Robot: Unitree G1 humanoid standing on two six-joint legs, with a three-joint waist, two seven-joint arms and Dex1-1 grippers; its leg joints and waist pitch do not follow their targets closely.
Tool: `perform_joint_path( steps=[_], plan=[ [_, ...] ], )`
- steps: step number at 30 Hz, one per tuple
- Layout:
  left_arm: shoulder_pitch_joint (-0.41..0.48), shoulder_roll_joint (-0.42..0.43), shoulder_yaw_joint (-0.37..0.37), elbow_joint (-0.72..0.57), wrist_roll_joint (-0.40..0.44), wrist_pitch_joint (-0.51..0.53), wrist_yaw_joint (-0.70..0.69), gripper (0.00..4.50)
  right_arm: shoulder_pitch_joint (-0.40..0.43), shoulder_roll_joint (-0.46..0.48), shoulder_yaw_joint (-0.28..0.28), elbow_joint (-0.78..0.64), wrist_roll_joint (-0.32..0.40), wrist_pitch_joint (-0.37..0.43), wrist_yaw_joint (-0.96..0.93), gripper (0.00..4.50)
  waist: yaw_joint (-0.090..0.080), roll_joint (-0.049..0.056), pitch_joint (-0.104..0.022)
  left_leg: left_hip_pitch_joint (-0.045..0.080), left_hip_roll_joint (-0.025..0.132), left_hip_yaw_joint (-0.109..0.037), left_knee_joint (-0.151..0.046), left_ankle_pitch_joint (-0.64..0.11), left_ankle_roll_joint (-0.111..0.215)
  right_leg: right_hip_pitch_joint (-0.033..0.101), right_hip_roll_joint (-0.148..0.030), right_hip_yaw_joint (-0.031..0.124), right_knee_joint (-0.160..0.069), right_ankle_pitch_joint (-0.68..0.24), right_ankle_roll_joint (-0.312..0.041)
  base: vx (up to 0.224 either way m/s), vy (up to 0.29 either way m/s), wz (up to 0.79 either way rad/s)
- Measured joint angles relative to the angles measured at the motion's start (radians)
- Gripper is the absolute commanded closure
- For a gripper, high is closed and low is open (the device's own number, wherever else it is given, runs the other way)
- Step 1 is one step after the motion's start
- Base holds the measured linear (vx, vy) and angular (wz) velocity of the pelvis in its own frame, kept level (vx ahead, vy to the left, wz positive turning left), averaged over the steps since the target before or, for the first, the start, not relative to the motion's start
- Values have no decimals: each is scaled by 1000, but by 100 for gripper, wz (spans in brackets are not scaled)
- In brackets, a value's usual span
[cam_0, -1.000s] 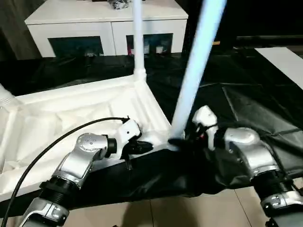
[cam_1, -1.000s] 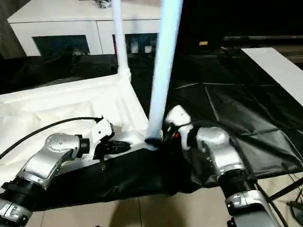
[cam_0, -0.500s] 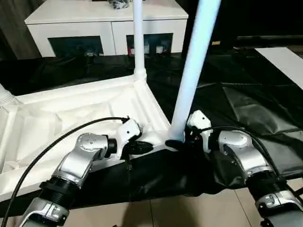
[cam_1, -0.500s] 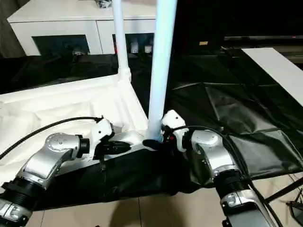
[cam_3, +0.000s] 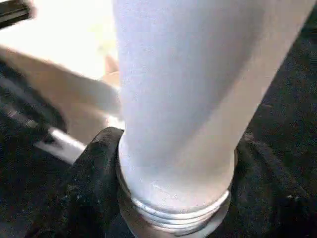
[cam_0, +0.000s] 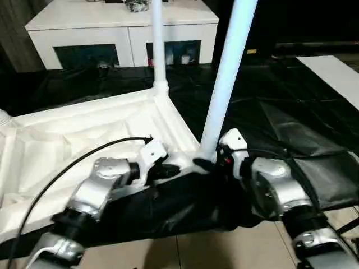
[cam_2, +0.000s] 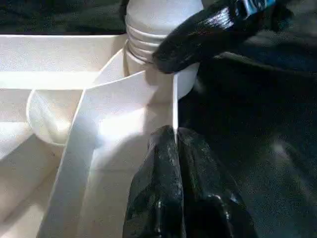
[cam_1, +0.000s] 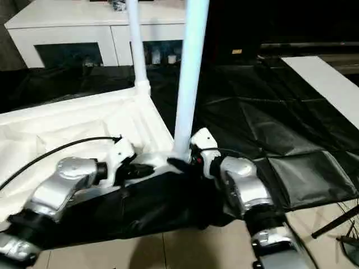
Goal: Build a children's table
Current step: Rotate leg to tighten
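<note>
The white tabletop (cam_0: 84, 140) lies upside down on a black sheet, ribbed side up. One white leg (cam_0: 157, 45) stands upright in its far right corner socket. A second leg (cam_0: 227, 78) stands in the near right corner, leaning slightly right. My right gripper (cam_0: 206, 163) is shut on the threaded foot of this leg (cam_3: 198, 89), with a black finger (cam_3: 84, 198) on either side. My left gripper (cam_0: 171, 171) is shut on the tabletop's thin rim (cam_2: 174, 114) just left of that corner; its fingers (cam_2: 163, 188) pinch the wall.
A white cabinet (cam_0: 120, 28) with glass doors stands behind the work. The black sheet (cam_0: 291, 112) covers the work surface to the right, and tiled floor (cam_0: 224, 252) shows at the near edge. Another leg's base (cam_0: 4, 117) rises at the tabletop's left corner.
My right gripper has drawn in around the near leg's foot and shifted left. The leg has straightened only a little and still leans right. The left gripper holds still.
</note>
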Motion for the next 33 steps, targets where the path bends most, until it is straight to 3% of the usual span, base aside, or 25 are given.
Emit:
perform_joint_path(
  steps=[6, 10, 13, 15, 18, 20, 23, 27, 31, 33],
  plan=[
    [-91, -168, 1, 138, 58, 29, 261, 450, -45, 152, -102, 50, -35, 67, -426, 176, 3, 1, 0, 4, -3, 2, -1, 1, -1, 6, 0, 9, -4, 0, 0, 0, 0, 0],
    [-112, -203, 1, 175, 66, 23, 301, 450, -64, 179, -123, 82, -38, 55, -513, 176, 2, 2, -1, 5, -4, 3, -1, 1, 0, 8, 0, 12, -6, 0, 1, 0, 0, 0],
    [-114, -205, 1, 183, 69, 8, 303, 450, -65, 184, -129, 85, -38, 48, -519, 106, 4, 2, -1, 5, -4, 3, -3, 1, 0, 8, 0, 12, -6, 0, 1, 0, 0, 0],
    [-115, -201, 6, 190, 72, -3, 319, 450, -65, 200, -131, 80, -29, 42, -514, 106, 1, 2, -1, 6, -4, 3, -4, 1, 0, 8, 1, 11, -5, 0, 2, 0, 0, 0],
    [-116, -172, 24, 192, 71, -14, 322, 450, -49, 203, -119, 48, -18, 45, -448, 84, -24, 2, -1, 0, -4, 0, -5, 1, 0, 7, 1, 9, -6, 1, 6, 0, 0, 0],
    [-104, -144, 28, 168, 63, -22, 277, 450, -37, 161, -98, 25, -6, 46, -366, 84, -30, 2, -1, -3, -3, 0, -5, 0, 0, 3, 1, 8, -7, 1, 7, 0, 0, 0],
    [-73, -107, 29, 115, 44, -27, 208, 450, -35, 97, -85, -5, 8, 51, -246, 84, -27, 2, -1, -6, -3, 0, -5, 4, 6, -5, 1, 7, -5, 1, 7, 0, 0, 0],
    [-7, -18, 14, 23, -6, -37, 39, 450, -22, -58, -25, -79, 31, 38, 23, 84, -15, 2, 0, -6, -1, 0, -6, 4, 7, -5, 2, 5, -6, 0, 7, 0, 0, 0],
    [13, 22, 1, -5, -23, -42, -52, 450, -6, -103, -6, -105, 34, 28, 153, 84, -7, 2, 0, -6, -1, 2, -3, 3, 5, -4, 1, 6, -5, 0, 6, 0, 0, 0],
    [36, 55, -11, -51, -49, -14, -107, 450, -3, -140, 28, -116, 36, 10, 236, 84, -7, 1, 0, -6, -2, 2, -2, 1, 3, -3, 0, 8, -5, 1, 5, 0, 0, 0]
  ],
)
